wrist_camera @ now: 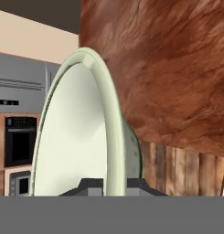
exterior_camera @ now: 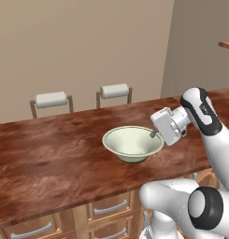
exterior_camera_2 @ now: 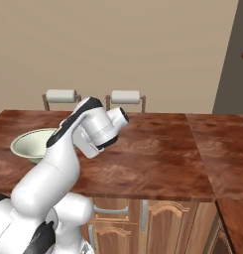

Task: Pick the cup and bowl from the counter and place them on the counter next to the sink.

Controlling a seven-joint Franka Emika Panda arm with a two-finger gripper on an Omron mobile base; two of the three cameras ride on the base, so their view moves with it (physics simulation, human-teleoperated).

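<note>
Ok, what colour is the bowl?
Pale cream with a greenish tint; the bowl shows best in the left base view.

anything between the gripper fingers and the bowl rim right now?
No gap. In the hand view the fingertips flank the bowl rim, shut on it. The left base view shows the gripper at the rim too.

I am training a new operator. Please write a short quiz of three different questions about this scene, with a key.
1. True or false: the gripper is shut on the bowl rim.
2. How many stools stand behind the counter? A) one B) two C) four
3. Fill in: one finger is inside the bowl, the other is ____ it.

Key: 1 true; 2 B; 3 outside.
</note>
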